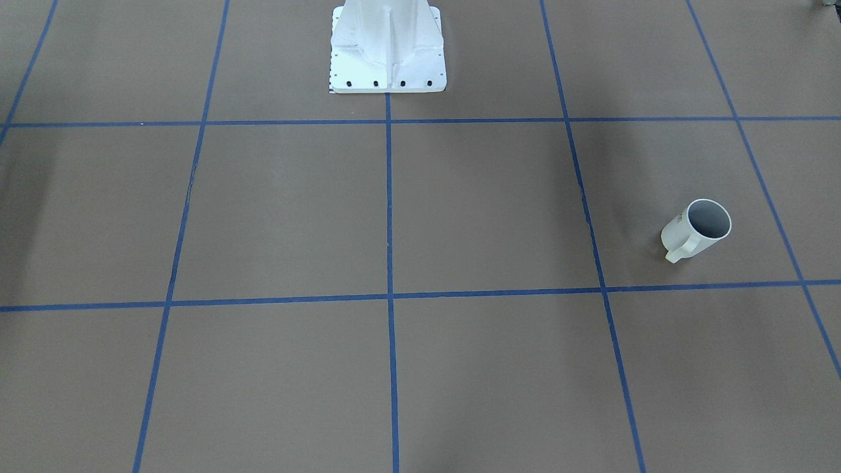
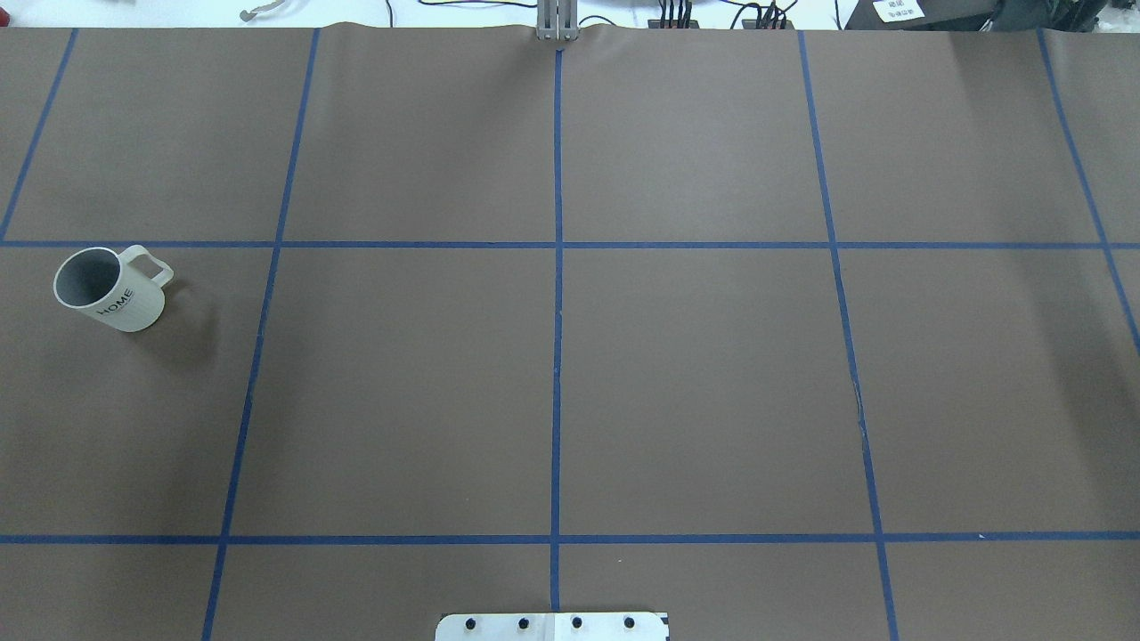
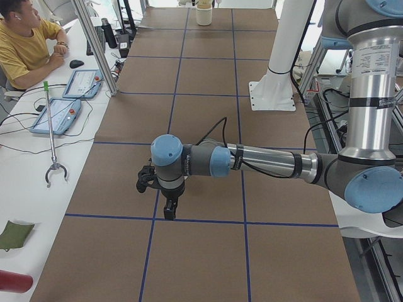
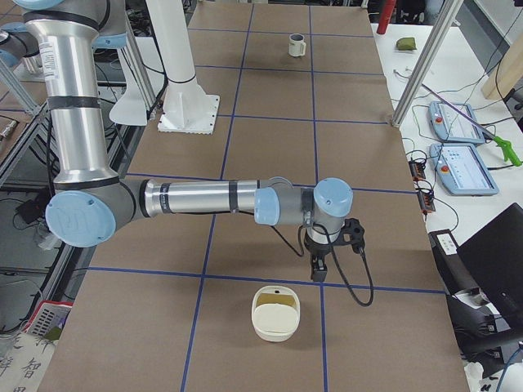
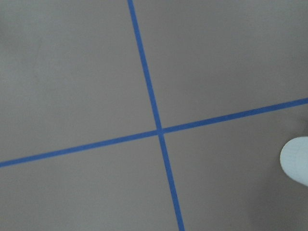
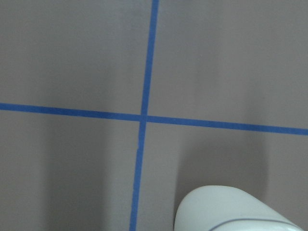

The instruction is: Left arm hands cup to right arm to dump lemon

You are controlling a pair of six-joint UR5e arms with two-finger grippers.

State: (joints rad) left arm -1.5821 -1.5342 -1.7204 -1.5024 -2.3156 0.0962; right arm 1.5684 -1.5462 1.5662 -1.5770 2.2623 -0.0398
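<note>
The cup (image 2: 109, 289) is a white mug lettered "HOME". It stands upright on the brown table on the robot's left side, handle away from the robot. It also shows in the front-facing view (image 1: 696, 230) and small at the far end of the right side view (image 4: 297, 45). What shows of its inside is grey, and no lemon shows. The left gripper (image 3: 170, 211) hangs from the near arm in the left side view, fingers down; the cup is hidden there. The right gripper (image 4: 319, 269) hangs beside a cream container (image 4: 276, 313). I cannot tell if either gripper is open.
The white robot pedestal (image 1: 387, 59) stands at the middle of the table's long edge. The cream container, yellowish inside, also shows far off (image 3: 203, 12) and probably in the right wrist view (image 6: 231, 211). A white curved edge (image 5: 296, 166) is unidentifiable. An operator (image 3: 25, 44) sits at a side bench.
</note>
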